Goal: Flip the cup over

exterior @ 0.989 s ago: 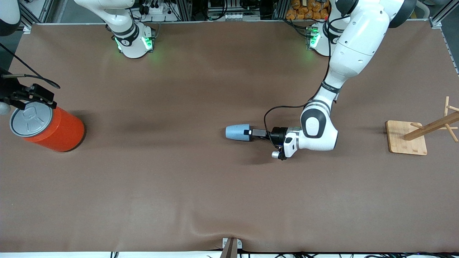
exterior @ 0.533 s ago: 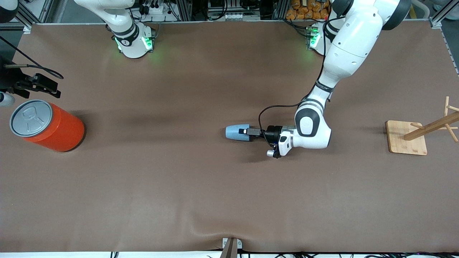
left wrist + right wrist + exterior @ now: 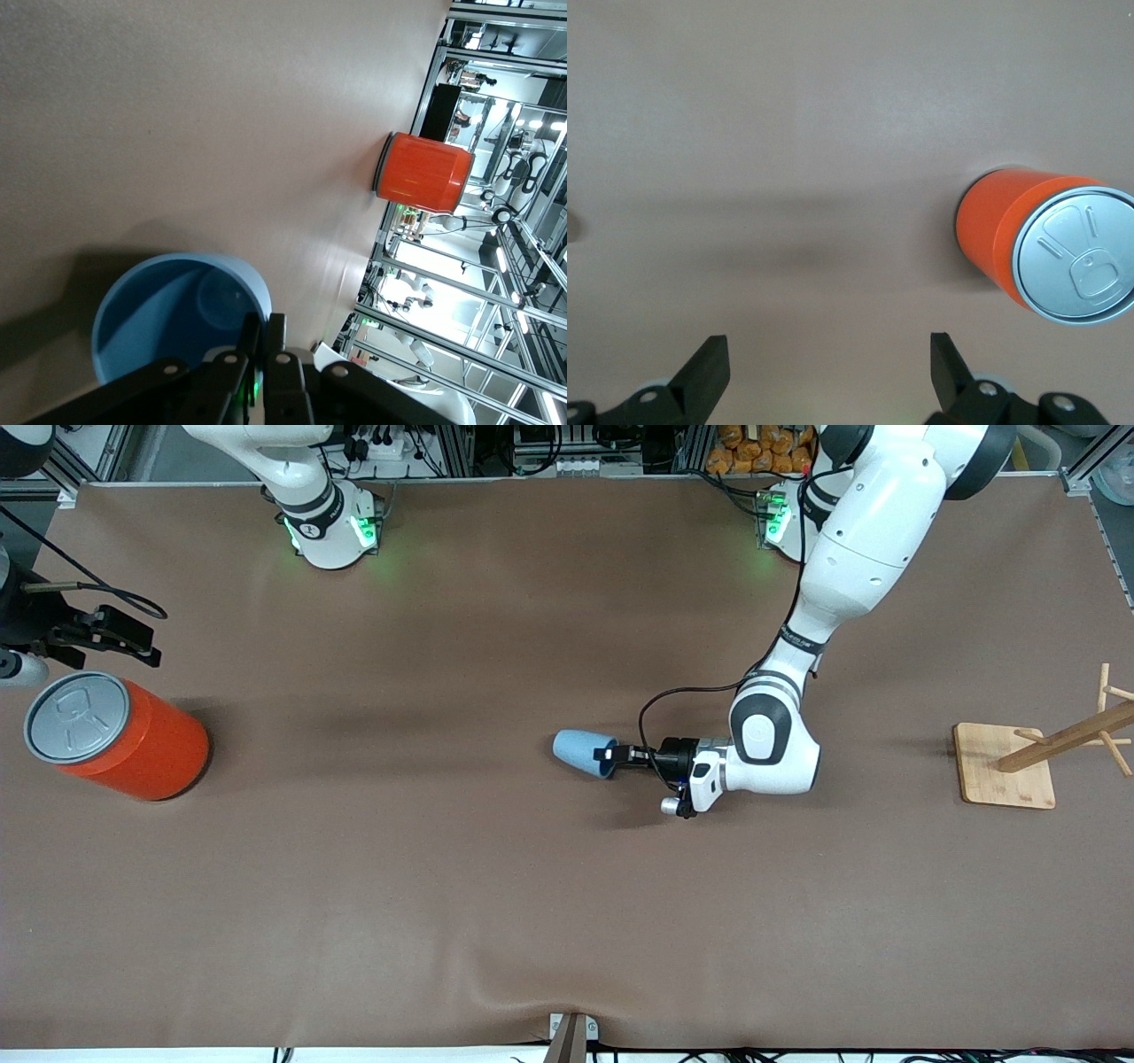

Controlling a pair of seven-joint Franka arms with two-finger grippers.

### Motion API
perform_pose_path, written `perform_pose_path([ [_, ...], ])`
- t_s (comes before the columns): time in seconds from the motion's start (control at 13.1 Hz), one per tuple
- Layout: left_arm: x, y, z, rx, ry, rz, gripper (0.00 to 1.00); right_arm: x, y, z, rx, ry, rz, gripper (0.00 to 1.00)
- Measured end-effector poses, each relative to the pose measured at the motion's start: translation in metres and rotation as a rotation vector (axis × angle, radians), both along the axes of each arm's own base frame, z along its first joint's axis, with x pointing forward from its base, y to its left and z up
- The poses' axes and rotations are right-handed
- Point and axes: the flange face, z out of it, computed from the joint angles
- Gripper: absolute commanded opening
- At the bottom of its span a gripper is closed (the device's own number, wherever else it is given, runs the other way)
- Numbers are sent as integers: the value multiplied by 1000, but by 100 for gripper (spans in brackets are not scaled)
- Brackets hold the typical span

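The small light blue cup (image 3: 583,751) lies tilted near the table's middle, its open mouth toward the left arm's end. My left gripper (image 3: 608,755) is shut on the cup's rim, one finger inside and one outside. In the left wrist view the cup's blue inside (image 3: 168,310) shows just past the closed fingers (image 3: 276,341). My right gripper (image 3: 102,636) hangs open and empty at the right arm's end of the table, beside the orange can; in the right wrist view its fingers (image 3: 707,367) stand wide apart over bare mat.
A large orange-red can (image 3: 124,735) with a grey pull-tab lid stands at the right arm's end; it also shows in the right wrist view (image 3: 1045,252) and the left wrist view (image 3: 423,173). A wooden mug rack (image 3: 1019,762) stands at the left arm's end.
My left gripper has closed, tipping the cup from lying flat to tilted. My right gripper has drawn up and away from the orange can's lid.
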Motion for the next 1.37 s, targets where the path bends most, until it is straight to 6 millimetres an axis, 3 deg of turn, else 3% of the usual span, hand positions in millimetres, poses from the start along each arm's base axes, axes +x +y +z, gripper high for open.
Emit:
perform_pose_path([
  [0.15, 2, 1, 2, -1, -3, 4, 0, -3, 2, 2, 5, 21, 3, 100],
  [0.38, 17, -5, 20, -7, 21, 31, 0, -11, 4, 25, 7, 41, 7, 100],
  [0.53, 29, -13, 49, 29, 44, 23, 0, -12, 5, 31, 9, 39, 10, 100],
  [0.68, 41, -13, 96, 155, 38, -25, 0, -13, 6, 31, 9, 40, 11, 100],
  [0.91, 51, 1, 152, 238, 10, -8, 0, -12, 6, 36, 16, 29, 9, 100],
  [1.07, 54, 14, 163, 352, -43, -49, 0, -12, 7, 37, 48, 26, 7, 100],
  [1.37, 66, 58, 177, 623, -196, -146, 0, 2, 5, 13, 104, 68, -6, 100],
])
